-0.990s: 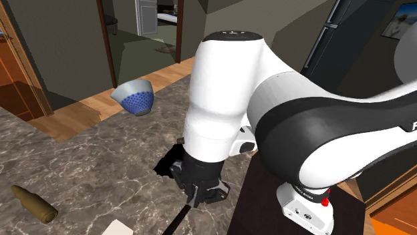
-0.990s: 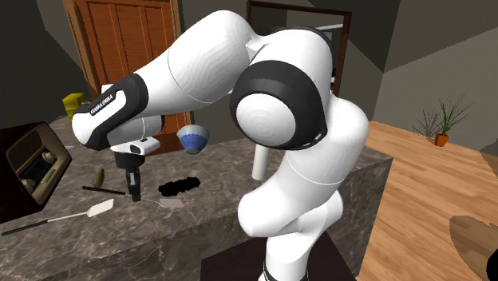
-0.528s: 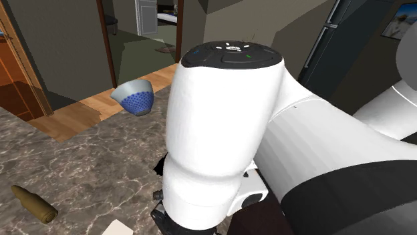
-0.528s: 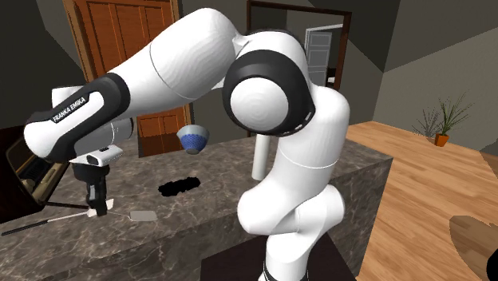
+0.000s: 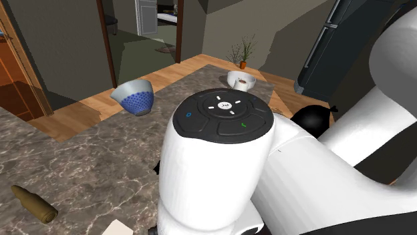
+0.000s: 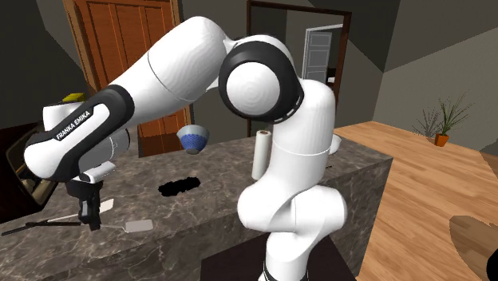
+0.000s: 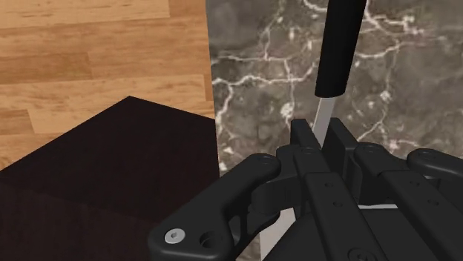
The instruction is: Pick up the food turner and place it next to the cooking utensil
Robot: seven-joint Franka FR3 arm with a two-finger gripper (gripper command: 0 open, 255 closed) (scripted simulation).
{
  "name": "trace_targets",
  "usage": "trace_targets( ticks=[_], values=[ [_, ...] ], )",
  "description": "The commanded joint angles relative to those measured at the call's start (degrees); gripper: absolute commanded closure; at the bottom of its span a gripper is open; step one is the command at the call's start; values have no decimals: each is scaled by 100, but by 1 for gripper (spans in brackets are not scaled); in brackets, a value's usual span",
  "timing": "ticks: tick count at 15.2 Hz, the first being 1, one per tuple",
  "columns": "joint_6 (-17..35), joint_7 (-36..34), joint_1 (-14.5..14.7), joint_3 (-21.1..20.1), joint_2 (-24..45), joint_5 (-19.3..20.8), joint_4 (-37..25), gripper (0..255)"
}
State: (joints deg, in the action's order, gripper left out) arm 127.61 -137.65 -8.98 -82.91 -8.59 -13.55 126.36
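My gripper (image 6: pixel 89 217) is shut on the food turner, low over the marble counter (image 6: pixel 207 215) near its front edge. The turner's grey blade (image 6: pixel 140 226) sticks out toward the second exterior view's right. In the wrist view both fingers (image 7: pixel 300 139) clasp the thin silver shaft, and the black handle (image 7: pixel 338 46) runs on past the gripper (image 7: pixel 319 137) over the marble. The other cooking utensil lies just beyond, with its long dark handle (image 6: pixel 32 225) pointing left and its white head (image 6: pixel 105 206) by my fingers. My own arm (image 5: pixel 220 167) hides that spot in the shoulder view.
A blue-and-white bowl (image 5: pixel 134 95) and a white cup (image 5: pixel 240 80) stand farther back. A brown bottle-shaped thing (image 5: pixel 33 203) lies near the shoulder view's left. A white roll (image 6: pixel 259 156), a black patch (image 6: pixel 179 187) and a dark box (image 6: pixel 24 172) share the counter. The dark stand (image 7: pixel 111 170) sits below its edge.
The arm has swung toward the second exterior view's left, carrying the turner over to the white-headed utensil. In the shoulder view the arm now covers the gripper.
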Motion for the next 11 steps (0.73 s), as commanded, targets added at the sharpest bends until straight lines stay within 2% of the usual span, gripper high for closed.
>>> trace_targets(
  ticks=[1, 2, 4, 6, 7, 11],
  values=[
    [178, -157, -401, -457, 190, 212, 71, 255],
    [266, -215, -749, -823, 263, 294, 109, 255],
    [397, -97, -1418, -1491, 151, 131, 171, 255],
    [494, 147, -1768, -1829, -94, -209, 218, 255],
    [543, 246, -1918, -1978, -194, -350, 240, 255],
    [542, 252, -1910, -1970, -200, -358, 240, 255]
  ],
)
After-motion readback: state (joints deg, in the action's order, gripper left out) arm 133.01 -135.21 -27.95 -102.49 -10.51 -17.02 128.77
